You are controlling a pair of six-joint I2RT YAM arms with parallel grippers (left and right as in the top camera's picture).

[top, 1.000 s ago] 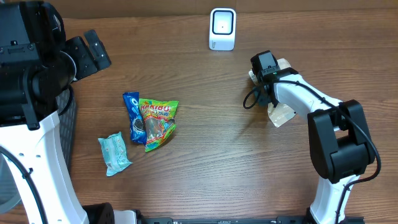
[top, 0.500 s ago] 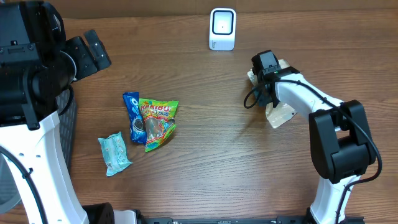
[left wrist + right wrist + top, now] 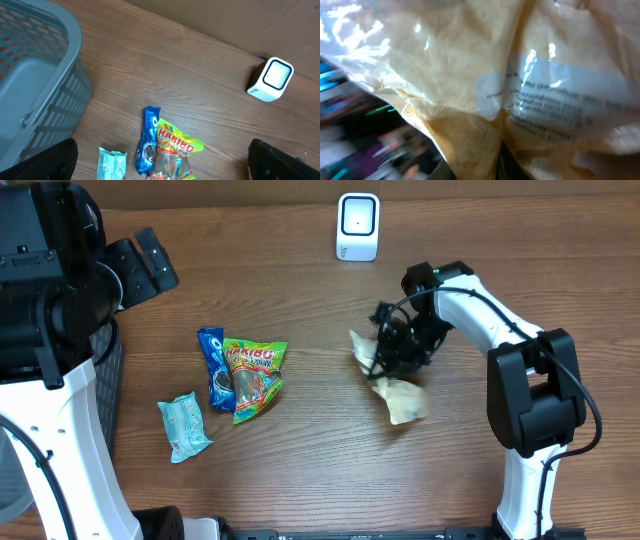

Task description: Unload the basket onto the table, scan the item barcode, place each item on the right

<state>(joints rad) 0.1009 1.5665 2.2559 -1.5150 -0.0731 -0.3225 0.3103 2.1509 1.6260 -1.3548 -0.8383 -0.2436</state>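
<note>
While the right gripper (image 3: 392, 352) pinches a pale, clear-wrapped packet (image 3: 405, 400) with its jaws nearly closed, the packet sits right of the table's middle, well apart from the white scanner (image 3: 358, 226). Its wrist folds back down-left from a forearm reaching out from the base at the near-right edge. The left gripper (image 3: 145, 265) hangs wide open at far left, near the grey basket (image 3: 45, 75)

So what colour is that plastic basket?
The basket is blue-grey, with slatted walls; clearest in the left wrist view.
</note>
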